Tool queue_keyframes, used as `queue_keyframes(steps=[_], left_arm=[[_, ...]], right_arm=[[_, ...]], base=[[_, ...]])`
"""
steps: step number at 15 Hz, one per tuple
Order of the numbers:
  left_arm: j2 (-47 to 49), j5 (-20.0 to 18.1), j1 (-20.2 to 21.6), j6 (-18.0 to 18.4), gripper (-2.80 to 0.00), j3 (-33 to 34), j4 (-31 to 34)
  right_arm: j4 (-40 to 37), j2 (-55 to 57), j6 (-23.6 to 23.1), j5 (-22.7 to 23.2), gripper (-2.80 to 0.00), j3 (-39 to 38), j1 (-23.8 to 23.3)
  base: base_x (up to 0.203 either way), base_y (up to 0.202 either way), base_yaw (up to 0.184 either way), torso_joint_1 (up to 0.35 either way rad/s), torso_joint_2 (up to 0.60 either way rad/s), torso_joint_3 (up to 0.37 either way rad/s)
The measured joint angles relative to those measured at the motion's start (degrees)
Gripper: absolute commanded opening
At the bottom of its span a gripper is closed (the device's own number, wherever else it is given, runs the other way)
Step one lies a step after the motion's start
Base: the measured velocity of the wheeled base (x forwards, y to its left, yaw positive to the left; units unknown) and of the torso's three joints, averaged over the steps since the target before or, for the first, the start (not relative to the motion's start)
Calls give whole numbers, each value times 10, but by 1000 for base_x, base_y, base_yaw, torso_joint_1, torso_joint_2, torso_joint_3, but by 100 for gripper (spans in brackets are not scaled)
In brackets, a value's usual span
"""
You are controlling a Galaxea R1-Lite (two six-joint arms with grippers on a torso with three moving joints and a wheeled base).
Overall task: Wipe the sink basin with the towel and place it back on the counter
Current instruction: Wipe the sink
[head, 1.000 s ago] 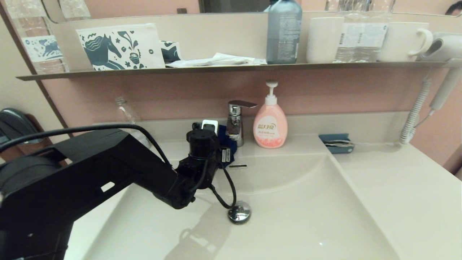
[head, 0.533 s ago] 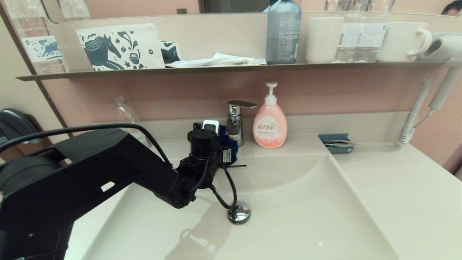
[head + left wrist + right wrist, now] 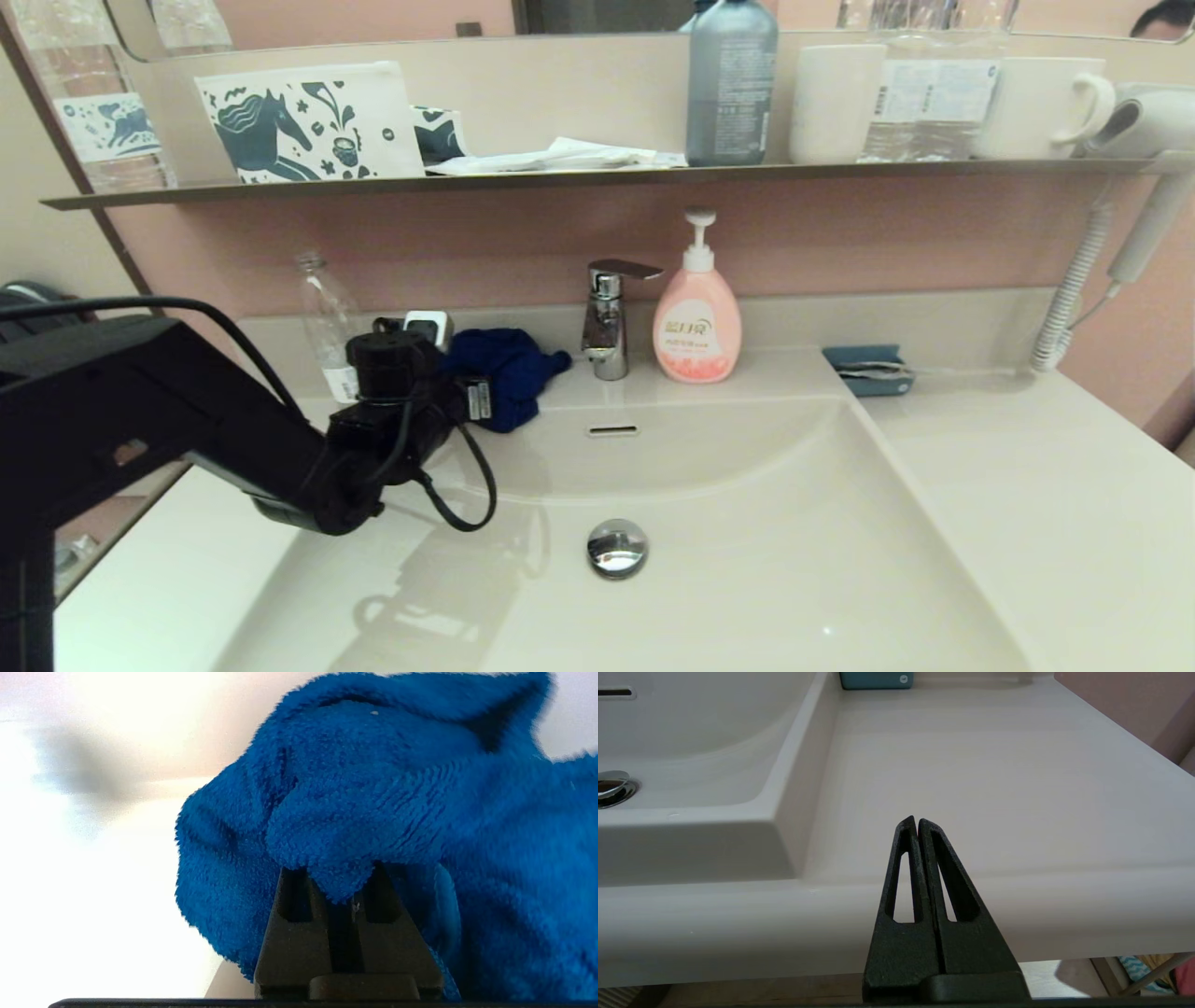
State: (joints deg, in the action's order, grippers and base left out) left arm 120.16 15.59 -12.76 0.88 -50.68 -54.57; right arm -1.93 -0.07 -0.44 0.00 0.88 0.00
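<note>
Pinching a fold of the towel [image 3: 504, 375] between closed fingers, the left gripper [image 3: 348, 891] is pictured at the back-left corner of the sink basin [image 3: 747, 560], with the blue cloth held over the counter [image 3: 1027, 485] ledge between a clear plastic bottle [image 3: 322, 313] and the chrome faucet [image 3: 609, 317]. In the head view the royal-blue terry is seen bunched into a loose lump, with its long axis running roughly across the ledge from the gripper toward the faucet; one small corner points at the faucet base and stops just short of it. From the left wrist camera the cloth is shown spilling away from the fingertips on both sides.

The step in hand is judged to be the set-down on the ledge. It would be done well if the bundle were lowered until it is borne fully by the flat ledge behind the overflow slot [image 3: 612, 430], and let go only then, so that no part is left hanging over the basin's rim. A straight withdrawal would be advisable, since terry loops may snag on the fingers.

The right gripper [image 3: 918, 822] is parked at the counter's front edge, its fingers pressed together on nothing.
</note>
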Motion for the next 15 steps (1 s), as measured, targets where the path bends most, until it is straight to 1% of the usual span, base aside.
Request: queue_keyframes(steps=[2, 3, 7, 12, 14, 15], left_arm=[[-13, -36, 56, 11, -280, 7, 0], [-18, -49, 71, 15, -280, 8, -1], [-27, -69, 101, 17, -280, 12, -3], [-39, -71, 100, 16, -280, 26, -6], [-46, -70, 90, 14, -280, 40, -7], [-52, -66, 77, 12, -280, 52, -7]], right_arm=[[0, 0, 0, 0, -280, 0, 0], [0, 0, 0, 0, -280, 0, 0], [0, 0, 0, 0, -280, 0, 0], [0, 0, 0, 0, -280, 0, 0], [0, 0, 0, 0, -280, 0, 0], [0, 0, 0, 0, -280, 0, 0]], base=[[0, 0, 0, 0, 0, 0], [0, 0, 0, 0, 0, 0], [0, 0, 0, 0, 0, 0], [0, 0, 0, 0, 0, 0], [0, 0, 0, 0, 0, 0], [0, 0, 0, 0, 0, 0]])
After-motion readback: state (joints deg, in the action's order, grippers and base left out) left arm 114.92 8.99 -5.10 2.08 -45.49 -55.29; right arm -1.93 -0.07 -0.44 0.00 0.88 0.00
